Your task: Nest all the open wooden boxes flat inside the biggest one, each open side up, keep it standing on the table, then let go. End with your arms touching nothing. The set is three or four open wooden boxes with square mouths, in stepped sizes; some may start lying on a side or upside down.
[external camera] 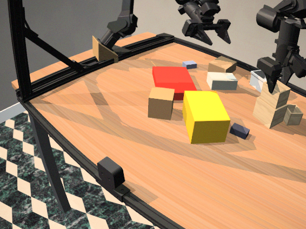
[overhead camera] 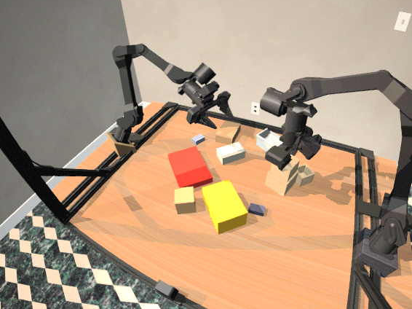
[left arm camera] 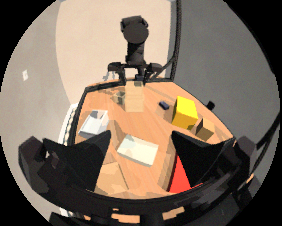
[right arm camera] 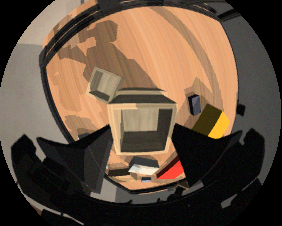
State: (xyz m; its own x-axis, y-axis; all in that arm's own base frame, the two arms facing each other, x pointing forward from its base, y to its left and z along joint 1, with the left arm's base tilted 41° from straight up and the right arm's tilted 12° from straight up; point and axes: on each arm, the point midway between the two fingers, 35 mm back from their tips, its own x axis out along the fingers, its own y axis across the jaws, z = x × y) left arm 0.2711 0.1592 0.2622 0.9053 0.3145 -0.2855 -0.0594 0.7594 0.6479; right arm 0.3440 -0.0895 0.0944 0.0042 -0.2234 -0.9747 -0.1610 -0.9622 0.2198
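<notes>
A wooden box (overhead camera: 292, 168) (external camera: 282, 95) (right arm camera: 135, 116) is held open side up in my right gripper (overhead camera: 295, 162) (external camera: 278, 87) (right arm camera: 142, 126), which is shut on its outer sides. A larger wooden box (overhead camera: 276, 182) (external camera: 276, 118) (left arm camera: 134, 105) stands on the table directly under it; its mouth is mostly hidden, and whether the held box reaches inside is unclear. A small wooden box (overhead camera: 305, 175) (external camera: 293, 116) (right arm camera: 105, 83) sits open side up beside the larger one. My left gripper (overhead camera: 223, 122) (external camera: 220, 43) (left arm camera: 141, 134) is open and empty, above the table's far left part.
A yellow block (overhead camera: 223, 202), a red block (overhead camera: 187, 164), a tan cube (overhead camera: 185, 197), and a dark small block (overhead camera: 257, 209) lie nearer the camera. A white block (overhead camera: 230, 154), a brown block (overhead camera: 226, 134), a white tray (external camera: 255, 78), and a small blue block (external camera: 190, 64) lie farther back.
</notes>
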